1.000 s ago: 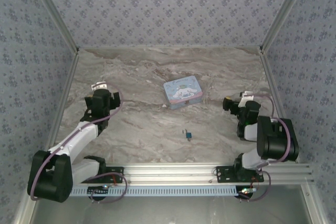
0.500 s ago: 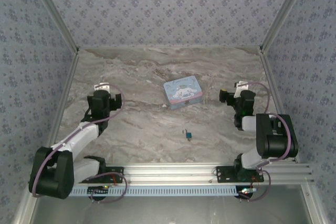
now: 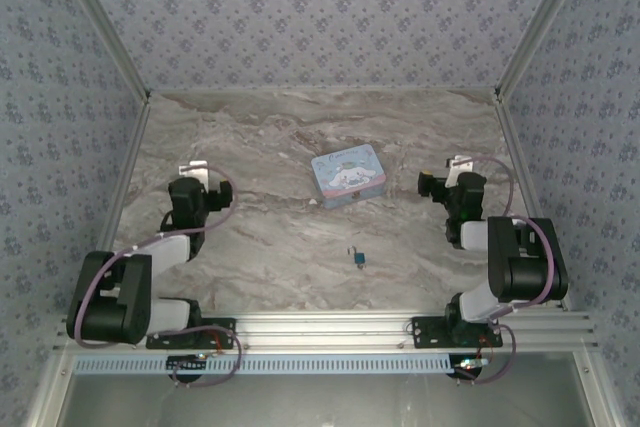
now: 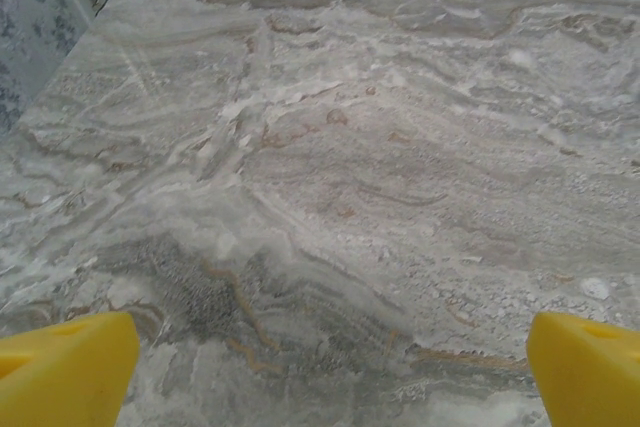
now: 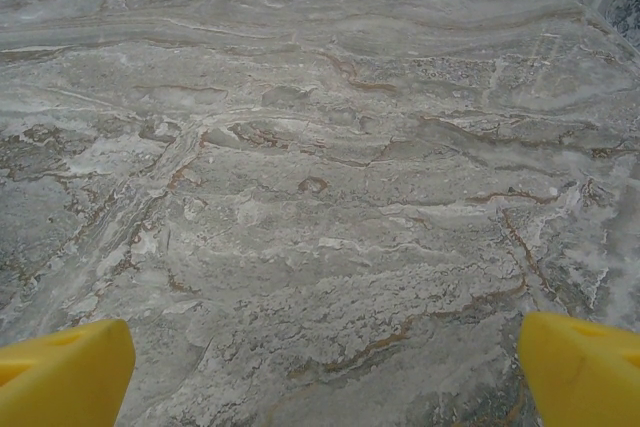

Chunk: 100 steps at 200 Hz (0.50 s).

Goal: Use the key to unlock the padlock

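In the top view the padlock (image 3: 358, 259) lies on the marbled bench (image 3: 250, 137), slightly right of centre in the lower middle of the frame, a small blue-teal spot. A thin dark sliver touches or nearly touches its upper left side. This looks like the key (image 3: 351, 251), though it is too small to tell whether it is in the lock or just beside it. Above them, well apart, a pale blue rectangular tin (image 3: 348, 175) with a cartoon lid sits near the centre of the frame, turned slightly askew.

The left claw (image 3: 192, 173) sits at the left of the frame, near the bench's left edge and well apart from the padlock. In its wrist view the left claw (image 4: 325, 372) is released: two yellow fingertips (image 4: 62, 367) stand at the lower corners, spread wide, with bare marble between them.

The right claw (image 3: 452, 175) sits at the right of the frame, level with the tin and to its right, also well apart from the padlock. In its wrist view the right claw (image 5: 325, 372) is likewise released, its yellow fingertips (image 5: 585, 367) at the lower corners over bare bench.
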### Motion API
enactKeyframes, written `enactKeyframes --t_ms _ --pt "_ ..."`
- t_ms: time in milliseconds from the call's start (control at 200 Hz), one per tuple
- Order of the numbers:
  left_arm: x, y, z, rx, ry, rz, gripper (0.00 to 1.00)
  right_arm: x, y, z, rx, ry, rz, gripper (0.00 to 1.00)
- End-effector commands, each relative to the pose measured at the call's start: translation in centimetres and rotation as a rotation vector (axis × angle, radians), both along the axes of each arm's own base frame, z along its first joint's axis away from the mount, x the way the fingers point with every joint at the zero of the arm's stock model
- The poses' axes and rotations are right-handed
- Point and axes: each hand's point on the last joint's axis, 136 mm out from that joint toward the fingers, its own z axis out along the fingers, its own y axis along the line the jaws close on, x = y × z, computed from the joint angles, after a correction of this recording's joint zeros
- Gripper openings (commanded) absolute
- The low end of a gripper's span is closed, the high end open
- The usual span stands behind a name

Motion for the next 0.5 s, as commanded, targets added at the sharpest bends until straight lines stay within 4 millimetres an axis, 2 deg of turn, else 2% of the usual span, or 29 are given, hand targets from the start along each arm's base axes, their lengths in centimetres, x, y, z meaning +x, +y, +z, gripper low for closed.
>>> enactKeyframes --t_ms 0,135,215,250,385,430,495 --pt "0.9 -0.2 1.7 0.005 -0.085 -0.052 0.99 0.0 -0.2 -0.2 -0.024 0.009 -0.010 1.00" --pt "1.2 0.5 1.3 -0.004 -0.125 -0.049 0.99 0.0 -0.2 -0.2 -0.025 0.009 -0.010 1.00" --pt "1.4 1.4 0.2 -0.019 -0.140 -0.008 0.99 0.0 -0.2 -0.2 -0.025 0.009 -0.010 1.00" --pt "1.7 1.4 -0.5 -0.021 -0.129 -0.004 1.00 0.0 -0.2 -0.2 -0.025 0.009 -0.011 1.00" --pt "3.2 1.9 -1.2 -0.030 -0.050 0.011 0.99 0.0 -0.2 -0.2 -0.025 0.009 -0.009 1.00" --pt "3.3 2.7 -1.4 -0.065 -0.027 0.035 1.00 0.0 -0.2 -0.3 -0.025 0.011 -0.011 1.00" --pt "3.3 2.7 -1.4 -0.073 -0.034 0.030 0.99 0.0 -0.2 -0.2 -0.025 0.010 -0.010 1.00"
